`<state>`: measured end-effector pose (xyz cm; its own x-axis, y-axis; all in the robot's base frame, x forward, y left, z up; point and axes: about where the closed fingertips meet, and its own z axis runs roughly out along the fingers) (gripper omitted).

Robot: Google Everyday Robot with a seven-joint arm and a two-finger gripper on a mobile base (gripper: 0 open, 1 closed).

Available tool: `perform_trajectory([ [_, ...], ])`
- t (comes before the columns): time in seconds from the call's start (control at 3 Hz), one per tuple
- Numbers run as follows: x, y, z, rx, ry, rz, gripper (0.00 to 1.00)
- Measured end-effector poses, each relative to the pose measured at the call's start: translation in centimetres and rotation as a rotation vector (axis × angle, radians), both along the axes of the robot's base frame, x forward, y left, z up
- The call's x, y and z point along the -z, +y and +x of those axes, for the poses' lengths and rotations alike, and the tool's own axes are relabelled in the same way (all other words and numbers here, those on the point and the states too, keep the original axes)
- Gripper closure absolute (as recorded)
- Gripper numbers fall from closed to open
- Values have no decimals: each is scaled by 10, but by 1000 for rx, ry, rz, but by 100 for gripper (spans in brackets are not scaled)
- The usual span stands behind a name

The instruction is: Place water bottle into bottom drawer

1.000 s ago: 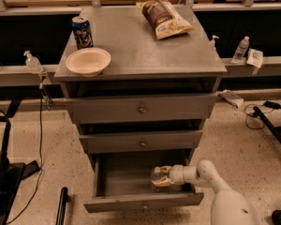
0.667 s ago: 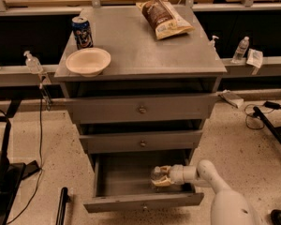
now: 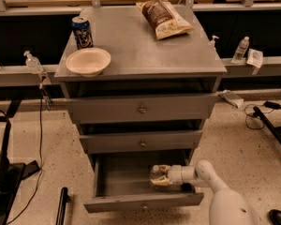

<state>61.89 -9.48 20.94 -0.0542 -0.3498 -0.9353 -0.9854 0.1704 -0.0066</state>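
The bottom drawer [image 3: 143, 202] of the grey cabinet is pulled open, its flat front with a small knob facing me. My white arm reaches in from the lower right. My gripper [image 3: 163, 176] is inside the drawer at its right side, opening around the clear water bottle [image 3: 155, 176], which lies sideways just above the drawer floor.
On the cabinet top [image 3: 140, 55] stand a blue drink can [image 3: 82, 32], a white bowl [image 3: 88, 61] and a snack bag [image 3: 165, 18]. The two upper drawers [image 3: 141, 109] are shut. Sanitizer bottles [image 3: 33, 62] stand on side ledges. Cables and a stand [image 3: 271, 121] lie on the floor.
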Motion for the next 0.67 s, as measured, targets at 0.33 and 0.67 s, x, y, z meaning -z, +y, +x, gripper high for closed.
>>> perform_trajectory([
  [0.33, 2, 5, -2, -6, 4, 4, 0],
  [0.67, 2, 5, -2, -6, 4, 4, 0],
])
